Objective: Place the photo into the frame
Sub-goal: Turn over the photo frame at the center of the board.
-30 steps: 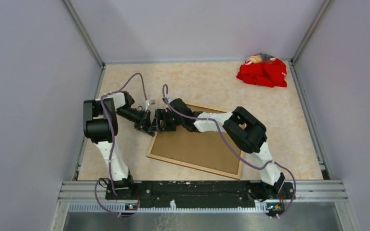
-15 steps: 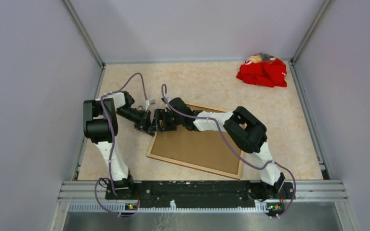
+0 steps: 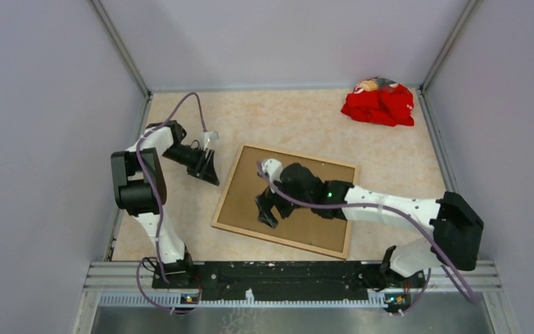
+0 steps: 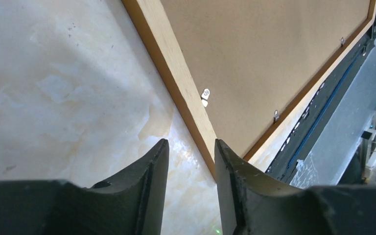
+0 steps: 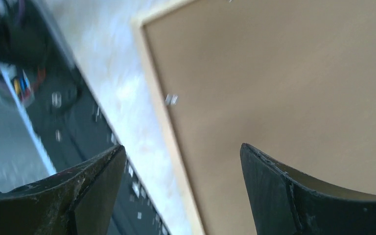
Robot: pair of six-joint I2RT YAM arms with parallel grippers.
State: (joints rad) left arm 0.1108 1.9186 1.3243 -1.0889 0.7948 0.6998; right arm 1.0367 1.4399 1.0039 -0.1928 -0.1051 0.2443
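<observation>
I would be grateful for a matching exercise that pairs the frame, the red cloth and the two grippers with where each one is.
Things:
1. frame
2. red cloth
3. left gripper
4. right gripper

Places:
a. over the board
b. far right corner of the table
c. lying flat, back up, mid-table
d. over bare table, left of the frame

Pairs: 1-c; 2-b; 3-d; 4-a

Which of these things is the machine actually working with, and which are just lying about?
In the job: wooden frame, lying face down; brown backing board inside it. The photo is not in sight.
Lying about: red cloth, far right corner.
</observation>
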